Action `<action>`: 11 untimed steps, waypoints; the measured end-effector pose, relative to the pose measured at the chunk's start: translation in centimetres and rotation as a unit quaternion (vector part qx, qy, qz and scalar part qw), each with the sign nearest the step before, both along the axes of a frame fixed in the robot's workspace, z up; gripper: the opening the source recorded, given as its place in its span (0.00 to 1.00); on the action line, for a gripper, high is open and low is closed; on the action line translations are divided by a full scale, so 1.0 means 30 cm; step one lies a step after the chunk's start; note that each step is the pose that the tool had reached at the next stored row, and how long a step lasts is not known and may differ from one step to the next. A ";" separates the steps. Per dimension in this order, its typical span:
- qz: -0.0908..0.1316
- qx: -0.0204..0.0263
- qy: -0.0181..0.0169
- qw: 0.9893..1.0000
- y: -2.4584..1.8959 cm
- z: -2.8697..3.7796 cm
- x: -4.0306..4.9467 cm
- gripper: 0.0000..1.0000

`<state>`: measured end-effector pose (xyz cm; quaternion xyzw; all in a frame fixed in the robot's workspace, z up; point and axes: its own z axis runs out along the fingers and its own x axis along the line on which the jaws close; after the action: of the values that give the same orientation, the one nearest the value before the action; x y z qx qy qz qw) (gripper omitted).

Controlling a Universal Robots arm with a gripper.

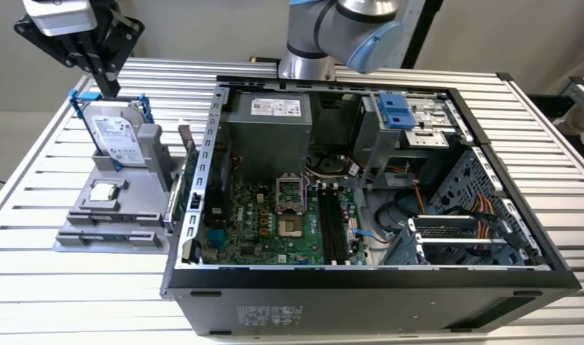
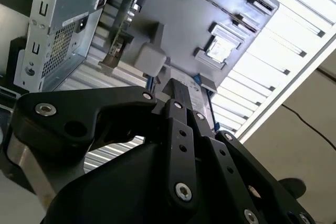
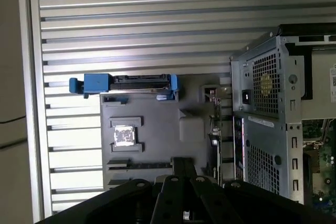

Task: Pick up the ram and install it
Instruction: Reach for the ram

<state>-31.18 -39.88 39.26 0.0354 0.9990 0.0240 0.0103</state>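
Observation:
The ram (image 1: 185, 152) is a thin stick standing on its edge in the grey holder (image 1: 114, 215), at the end nearest the exterior camera. In both wrist views it shows edge-on (image 3: 215, 140) (image 2: 116, 40). My gripper (image 1: 110, 89) hangs above the far end of the holder, over the top of the hard drive (image 1: 117, 136) and behind the ram in the exterior view. Its black fingers (image 2: 176, 95) (image 3: 181, 165) lie together with nothing between them. The black memory slots (image 1: 330, 223) on the motherboard stand bare.
A small square silver processor chip (image 1: 104, 191) (image 3: 125, 135) lies on the holder. The hard drive has blue clips (image 3: 97, 83). The case holds a power supply (image 1: 268, 129), a blue drive latch (image 1: 395, 111) and cables (image 1: 464, 215). The arm's base (image 1: 311, 43) stands behind the case.

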 end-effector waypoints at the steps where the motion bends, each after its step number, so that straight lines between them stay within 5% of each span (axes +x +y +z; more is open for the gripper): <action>1: 0.000 0.000 0.000 1.000 0.000 0.000 -0.006 0.00; 11: 0.000 0.000 0.000 1.000 0.000 0.000 -0.063 0.00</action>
<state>-33.07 -39.88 39.26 0.0354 0.9990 0.0240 0.0104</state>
